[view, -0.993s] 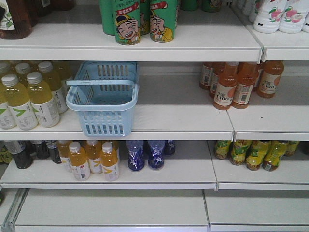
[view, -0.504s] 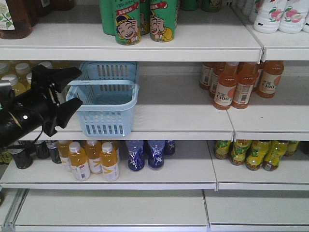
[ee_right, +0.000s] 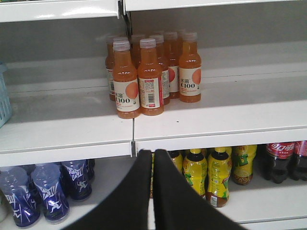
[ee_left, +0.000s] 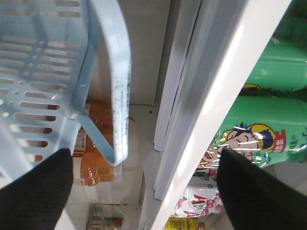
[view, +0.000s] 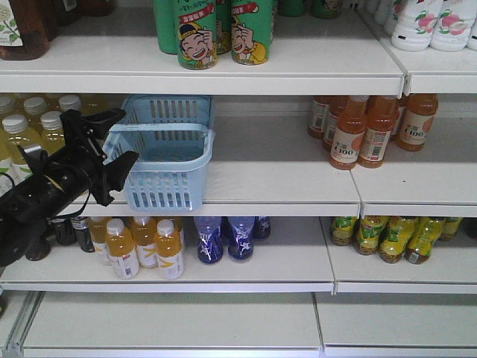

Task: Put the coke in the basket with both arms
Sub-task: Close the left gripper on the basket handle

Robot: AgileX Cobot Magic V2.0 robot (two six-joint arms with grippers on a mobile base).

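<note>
- The left gripper (view: 127,136) is hovering at the left rim of the basket (view: 168,190) with its jaws spread wide and gripping nothing. In the wrist view the hinged handle (ee_left: 120,86) is lying between the two fingers.
- The right gripper (ee_right: 153,187) is pointing at the orange bottles (ee_right: 144,76), its jaws pressed together and empty.
- The coke is showing in the right wrist view. The dark cola bottles (ee_right: 283,160) low on the right are the red one.
- Risk: if the jaws are closing off-centre, they could be pinching the slotted wall instead of the handle — or the handle could be swinging away on its hinge.
- Risk: a sideways nudge could be sliding the light basket toward the shelf (view: 283,186) edge, since its front is sitting right at the lip.
- The arm is hiding part of the basket's left side, so I cannot tell whether either finger is touching it.
</note>
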